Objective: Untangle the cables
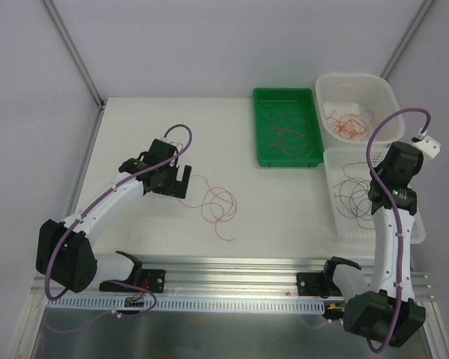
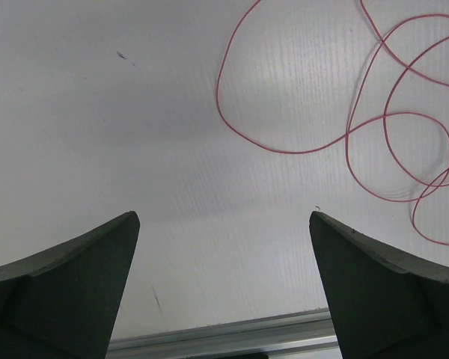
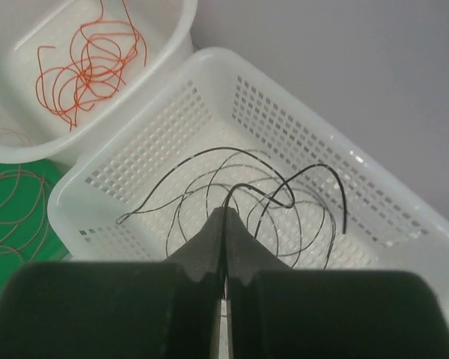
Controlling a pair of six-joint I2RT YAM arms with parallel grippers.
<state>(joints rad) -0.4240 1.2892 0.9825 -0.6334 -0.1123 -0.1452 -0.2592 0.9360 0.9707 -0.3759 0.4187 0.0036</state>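
left fingers [image 1: 176, 180] sit low over the tabletop [image 1: 150, 127], left of centre in the overhead shot. on the wrist cam they're spread wide apart [image 2: 224, 288] with nothing between them. the red cable [image 1: 215, 203] lies loose on the tabletop just right of them, curling in a few overlapping loops, and fills the upper right of the left wrist view [image 2: 299, 152] without touching either finger.

over on the right side, the right fingers [image 3: 225, 243] are pressed together above the perforated white basket [image 3: 69, 193]. a dark cable [image 3: 224, 149] rises right out of the tips, so it looks pinched (the contact itself is hidden behind the tips). the rest of it arcs in loops down inside the basket.

further back, the green tray [image 1: 286, 92] holds a few thin reddish-brown wires [image 1: 284, 133]. the solid white tub [image 1: 355, 77], in the upper right next to the tray, has the orange cables [image 3: 82, 75] bunched on its floor.
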